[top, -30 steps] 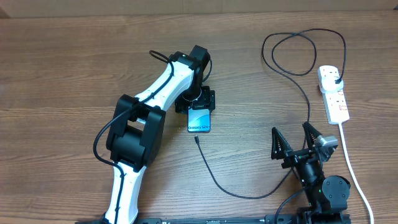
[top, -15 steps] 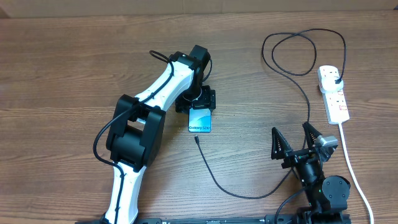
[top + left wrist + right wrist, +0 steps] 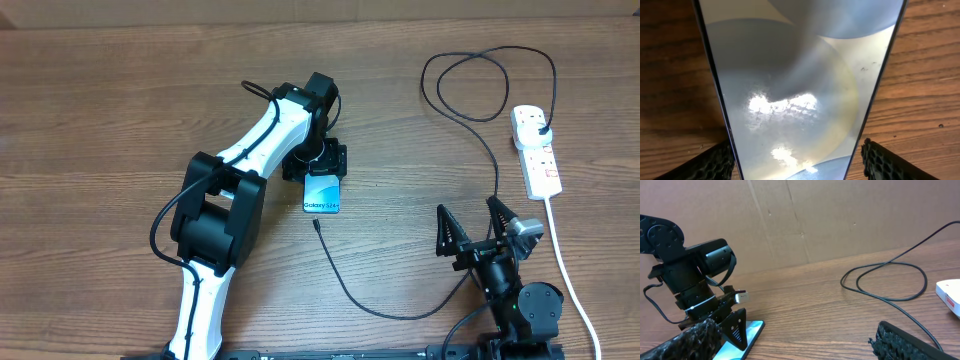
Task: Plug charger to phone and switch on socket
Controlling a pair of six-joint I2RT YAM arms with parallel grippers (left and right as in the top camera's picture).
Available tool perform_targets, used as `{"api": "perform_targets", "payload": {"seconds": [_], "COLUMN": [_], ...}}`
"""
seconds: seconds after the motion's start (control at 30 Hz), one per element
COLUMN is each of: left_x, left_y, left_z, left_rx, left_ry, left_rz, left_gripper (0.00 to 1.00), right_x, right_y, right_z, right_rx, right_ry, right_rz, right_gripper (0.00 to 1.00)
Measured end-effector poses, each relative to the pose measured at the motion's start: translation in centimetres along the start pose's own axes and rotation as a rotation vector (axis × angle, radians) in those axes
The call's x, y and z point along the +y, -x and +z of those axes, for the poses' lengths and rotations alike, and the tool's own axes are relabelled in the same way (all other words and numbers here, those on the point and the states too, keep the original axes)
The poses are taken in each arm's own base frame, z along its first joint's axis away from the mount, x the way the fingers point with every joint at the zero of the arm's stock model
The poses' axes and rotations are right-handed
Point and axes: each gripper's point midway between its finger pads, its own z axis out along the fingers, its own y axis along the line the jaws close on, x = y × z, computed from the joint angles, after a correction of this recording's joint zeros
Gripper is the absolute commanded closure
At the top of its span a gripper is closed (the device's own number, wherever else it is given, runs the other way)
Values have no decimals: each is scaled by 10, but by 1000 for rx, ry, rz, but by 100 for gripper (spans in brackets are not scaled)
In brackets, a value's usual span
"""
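The phone (image 3: 321, 193) lies flat on the wooden table with its blue screen up. My left gripper (image 3: 322, 170) stands over its far end, open, one finger on each side of the phone's long edges. In the left wrist view the phone (image 3: 795, 80) fills the frame between the black fingers (image 3: 715, 165). The charger (image 3: 400, 314) is a thin black cable; its free tip (image 3: 316, 224) lies just short of the phone's near end, and its plug (image 3: 541, 127) sits in the white socket (image 3: 537, 160) at the right. My right gripper (image 3: 475, 232) is open and empty, raised at the front right.
The charger loops at the back right (image 3: 480, 85) and passes close to my right gripper. The socket's thick white cord (image 3: 565, 270) runs toward the front edge. A cardboard wall (image 3: 815, 220) stands behind the table.
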Motion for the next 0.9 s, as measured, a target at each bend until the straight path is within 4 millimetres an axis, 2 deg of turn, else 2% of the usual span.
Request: {"api": "perform_targets", "payload": {"seconds": [0.2, 0.27, 0.3, 0.5, 0.77, 0.9], "left_x": [-1, -2, -4, -8, -9, -3], "left_y": [0, 0, 0, 1, -3, -5], "left_z": [0, 0, 0, 0, 5, 7], "left_rx": [1, 0, 0, -16, -61, -69], "left_ry": [-8, -13, -18, -13, 114, 178], "left_rz": [6, 8, 8, 24, 74, 66], "left_gripper": [13, 8, 1, 0, 0, 0], "right_x": [0, 0, 0, 0, 0, 0], "right_y": [0, 0, 0, 0, 0, 0], "right_z": [0, 0, 0, 0, 0, 0], "right_rx": [0, -1, 0, -1, 0, -1], "right_ry": [0, 0, 0, 1, 0, 0], "right_rz": [0, 0, 0, 0, 0, -1], "right_gripper": [0, 0, 0, 0, 0, 0]}}
